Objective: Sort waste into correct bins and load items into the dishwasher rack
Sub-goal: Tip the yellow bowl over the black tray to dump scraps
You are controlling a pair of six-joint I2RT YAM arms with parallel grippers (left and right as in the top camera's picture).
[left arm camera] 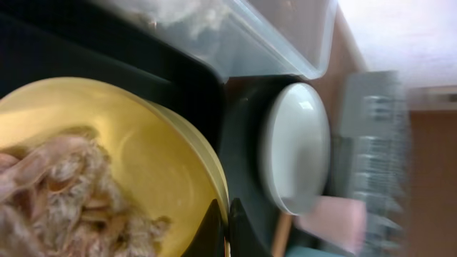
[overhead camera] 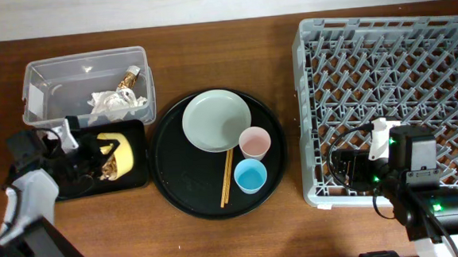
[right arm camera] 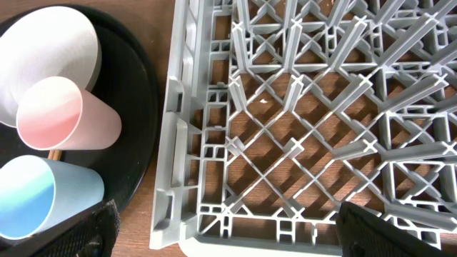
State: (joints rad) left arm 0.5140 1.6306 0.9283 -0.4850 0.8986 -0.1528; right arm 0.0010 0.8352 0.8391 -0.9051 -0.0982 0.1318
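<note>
My left gripper [left arm camera: 227, 230] is shut on the rim of the small yellow bowl [left arm camera: 136, 157]. It holds the bowl tipped on its side over the shallow black rectangular tray [overhead camera: 139, 179]. Tan-brown food scraps [left arm camera: 61, 196] lie inside the bowl. The clear tub [overhead camera: 82, 74] behind it holds white napkins [overhead camera: 108, 104] and a gold-brown wrapper [overhead camera: 130, 77]. The grey-green plate [overhead camera: 216, 120], pink cup [overhead camera: 254, 143], light-blue cup [overhead camera: 250, 176] and chopsticks [overhead camera: 226, 179] sit on the round black tray [overhead camera: 181, 187]. My right gripper [right arm camera: 228, 239] is open and empty over the near-left corner of the dishwasher rack [overhead camera: 393, 71].
The rack fills the right side of the table and shows nothing in it. The round black tray lies between the bins and the rack. Brown tabletop [overhead camera: 220, 241] runs along the front edge.
</note>
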